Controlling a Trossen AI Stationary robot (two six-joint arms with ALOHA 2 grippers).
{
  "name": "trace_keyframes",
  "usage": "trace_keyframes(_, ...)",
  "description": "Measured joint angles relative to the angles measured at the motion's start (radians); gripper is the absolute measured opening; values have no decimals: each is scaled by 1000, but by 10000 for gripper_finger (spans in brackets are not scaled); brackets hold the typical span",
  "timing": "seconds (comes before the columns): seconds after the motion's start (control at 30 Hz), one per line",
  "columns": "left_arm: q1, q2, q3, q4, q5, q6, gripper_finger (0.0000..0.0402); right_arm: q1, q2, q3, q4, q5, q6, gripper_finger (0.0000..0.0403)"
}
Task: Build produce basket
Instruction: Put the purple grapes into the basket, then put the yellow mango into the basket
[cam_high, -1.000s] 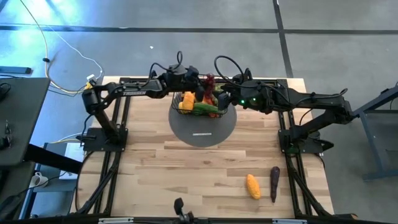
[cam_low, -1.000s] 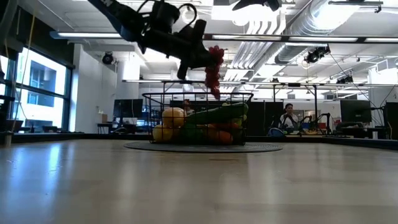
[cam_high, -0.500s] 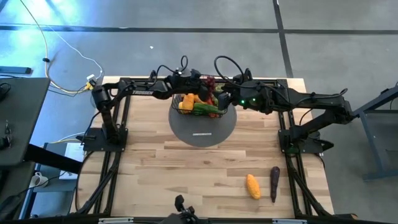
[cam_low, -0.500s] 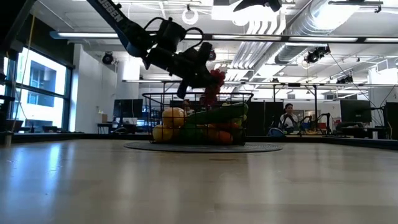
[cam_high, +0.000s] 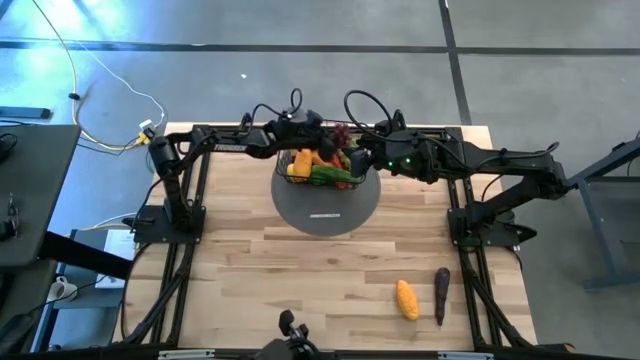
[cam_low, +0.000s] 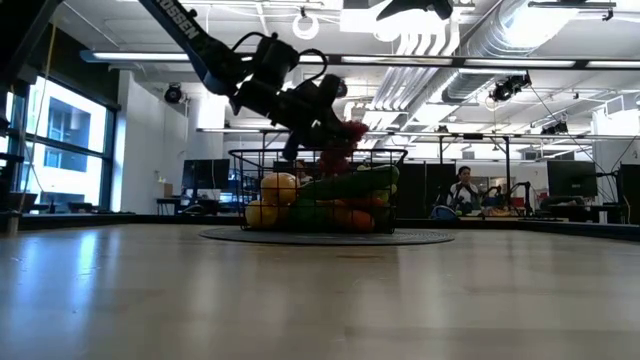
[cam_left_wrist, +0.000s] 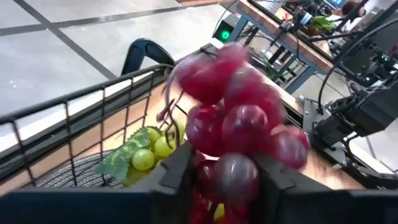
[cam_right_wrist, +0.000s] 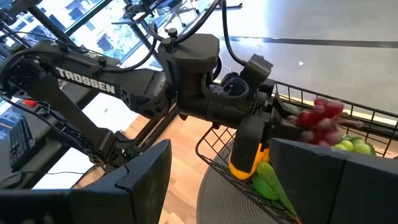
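Black wire makes up the basket, which sits on a grey round mat toward the far edge of my wooden surface. I can see it already holds produce: a yellow lemon at one end, a cucumber lying across the top, green grapes against the mesh wall, and orange pieces lower down.

My left gripper is over the basket's rim with a bunch of red grapes between its fingers. The bunch hangs just above the pile inside the basket; whether those fingers are pinching the grapes or have slackened off them, I cannot tell.

My right gripper is held high above the basket on the opposite side from the left arm, its fingers spread apart with nothing between them.

Well away from the basket, near the front edge of the surface on the right arm's side, an orange mango and a dark eggplant lie side by side.
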Motion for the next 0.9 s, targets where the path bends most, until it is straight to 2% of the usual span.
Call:
trace_keyframes(0.23,33,0,0,-1,6,-1,169,1,0,0,-8,-12,25,252)
trace_keyframes(0.37,55,0,0,-5,33,-2,194,1,0,0,-8,-22,42,252)
trace_keyframes(0.6,76,-12,50,-50,70,11,194,37,0,0,-28,-67,86,252)
trace_keyframes(0.77,75,-64,88,-97,60,142,182,96,0,0,-155,-69,219,252)
trace_keyframes(0.9,81,-119,109,-158,60,191,176,152,10,-1,-267,-69,324,252)
